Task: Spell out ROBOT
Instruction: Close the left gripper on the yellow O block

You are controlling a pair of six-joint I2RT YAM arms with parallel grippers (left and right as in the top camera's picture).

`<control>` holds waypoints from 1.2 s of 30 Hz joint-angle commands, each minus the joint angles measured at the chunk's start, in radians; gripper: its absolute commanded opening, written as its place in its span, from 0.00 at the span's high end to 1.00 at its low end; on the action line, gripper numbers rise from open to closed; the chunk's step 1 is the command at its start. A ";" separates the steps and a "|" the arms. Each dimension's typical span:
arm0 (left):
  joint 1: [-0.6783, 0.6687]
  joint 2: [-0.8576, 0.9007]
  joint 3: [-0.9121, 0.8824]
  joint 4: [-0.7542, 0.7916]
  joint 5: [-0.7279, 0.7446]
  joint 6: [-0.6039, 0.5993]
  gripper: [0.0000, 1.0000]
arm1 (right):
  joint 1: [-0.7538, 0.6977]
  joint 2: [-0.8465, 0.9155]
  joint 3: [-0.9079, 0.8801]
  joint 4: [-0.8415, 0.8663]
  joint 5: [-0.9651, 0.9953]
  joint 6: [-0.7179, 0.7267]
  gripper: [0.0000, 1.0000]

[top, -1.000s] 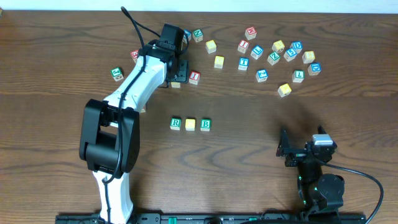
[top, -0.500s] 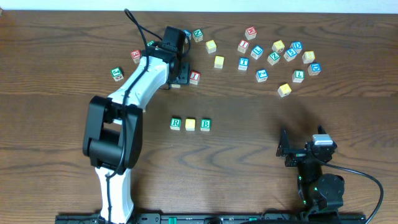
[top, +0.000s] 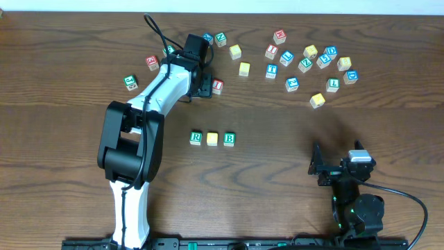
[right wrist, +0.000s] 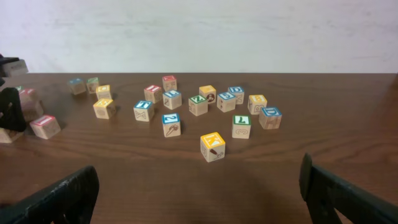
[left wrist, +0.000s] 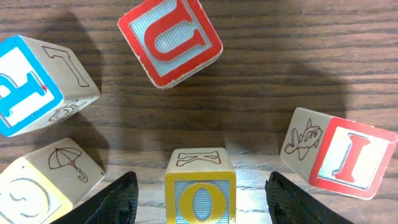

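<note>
A green R cube (top: pixel 195 138), a yellow-faced cube (top: pixel 212 139) and a green B cube (top: pixel 229 139) stand in a row at the table's middle. In the left wrist view, a yellow O cube (left wrist: pixel 200 198) stands between my left gripper's (left wrist: pixel 200 180) open fingers, with a gap on each side. From overhead, that gripper (top: pixel 200 85) is at the back left, over the cube and hiding it. A blue T cube (top: pixel 271 70) lies in the far scatter. My right gripper (right wrist: pixel 199 202) is open and empty at the front right.
Close around the O cube are a red U cube (left wrist: pixel 171 38), a red I cube (left wrist: pixel 345 155), a blue-faced cube (left wrist: pixel 34 87) and a yellow cube with an umbrella drawing (left wrist: pixel 46 180). Several loose cubes (top: pixel 305 62) are scattered at the back right.
The left arm's elbow has swung to the right and its wrist has shifted slightly downwards. Its jaws stand as wide as before. The right arm has not moved.
</note>
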 commanded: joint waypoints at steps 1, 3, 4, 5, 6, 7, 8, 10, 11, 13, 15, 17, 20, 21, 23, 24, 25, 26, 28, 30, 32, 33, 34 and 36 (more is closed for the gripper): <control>-0.001 -0.002 0.019 0.003 0.001 -0.004 0.35 | 0.006 0.001 -0.001 -0.002 0.008 0.013 0.01; -0.001 -0.002 0.019 0.005 0.001 -0.004 0.36 | 0.006 0.001 -0.001 -0.002 0.008 0.013 0.01; -0.001 -0.002 0.019 0.005 0.001 -0.004 0.36 | 0.006 0.001 -0.001 -0.002 0.008 0.013 0.01; -0.001 -0.002 0.019 0.005 0.001 -0.004 0.38 | 0.006 0.001 -0.001 -0.002 0.008 0.013 0.01; -0.001 -0.002 0.019 0.004 0.001 -0.004 0.41 | 0.006 0.001 -0.001 -0.002 0.008 0.013 0.01; -0.001 -0.002 0.019 0.003 0.001 -0.005 0.42 | 0.006 0.001 -0.001 -0.002 0.008 0.013 0.01; -0.001 -0.002 0.019 0.002 0.001 -0.005 0.44 | 0.006 0.001 -0.001 -0.002 0.008 0.013 0.01; -0.001 -0.002 0.019 -0.002 0.001 -0.005 0.44 | 0.006 0.001 -0.001 -0.002 0.008 0.013 0.01; -0.001 -0.002 0.019 -0.003 0.001 -0.004 0.44 | 0.006 0.001 -0.001 -0.002 0.008 0.013 0.01; -0.001 -0.002 0.019 -0.008 0.001 -0.004 0.44 | 0.006 0.001 -0.001 -0.002 0.008 0.013 0.01; -0.001 -0.002 0.019 -0.014 0.001 -0.004 0.44 | 0.006 0.001 -0.001 -0.002 0.008 0.013 0.01; -0.001 -0.002 0.019 -0.022 0.001 -0.004 0.44 | 0.006 0.001 -0.001 -0.002 0.008 0.013 0.01; -0.001 -0.002 0.018 -0.029 0.001 -0.004 0.44 | 0.006 0.001 -0.001 -0.002 0.008 0.013 0.01; -0.001 -0.002 0.018 -0.030 0.001 -0.005 0.44 | 0.006 0.001 -0.001 -0.002 0.008 0.013 0.01; -0.001 -0.002 0.018 -0.034 0.001 -0.005 0.44 | 0.006 0.001 -0.001 -0.002 0.008 0.013 0.01; -0.001 -0.002 0.018 -0.037 0.001 -0.005 0.44 | 0.006 0.001 -0.001 -0.002 0.008 0.013 0.01; -0.001 -0.002 0.018 -0.040 0.001 -0.005 0.44 | 0.006 0.001 -0.001 -0.002 0.008 0.013 0.01; -0.001 -0.002 0.018 -0.043 0.001 -0.005 0.44 | 0.006 0.001 -0.001 -0.002 0.008 0.013 0.01; -0.001 -0.002 0.018 -0.050 0.001 -0.005 0.44 | 0.006 0.001 -0.001 -0.002 0.008 0.013 0.01; -0.001 -0.002 0.018 -0.052 0.001 -0.005 0.44 | 0.006 0.001 -0.001 -0.002 0.008 0.013 0.01; -0.001 -0.002 0.018 -0.049 0.001 -0.005 0.44 | 0.006 0.001 -0.001 -0.002 0.008 0.013 0.01; -0.001 -0.002 0.018 -0.047 0.001 -0.005 0.44 | 0.006 0.001 -0.001 -0.002 0.008 0.013 0.01; -0.001 -0.002 0.018 -0.043 0.001 -0.005 0.44 | 0.006 0.001 -0.001 -0.002 0.008 0.013 0.01; -0.001 -0.002 0.018 -0.035 0.001 -0.004 0.44 | 0.006 0.001 -0.001 -0.002 0.008 0.013 0.01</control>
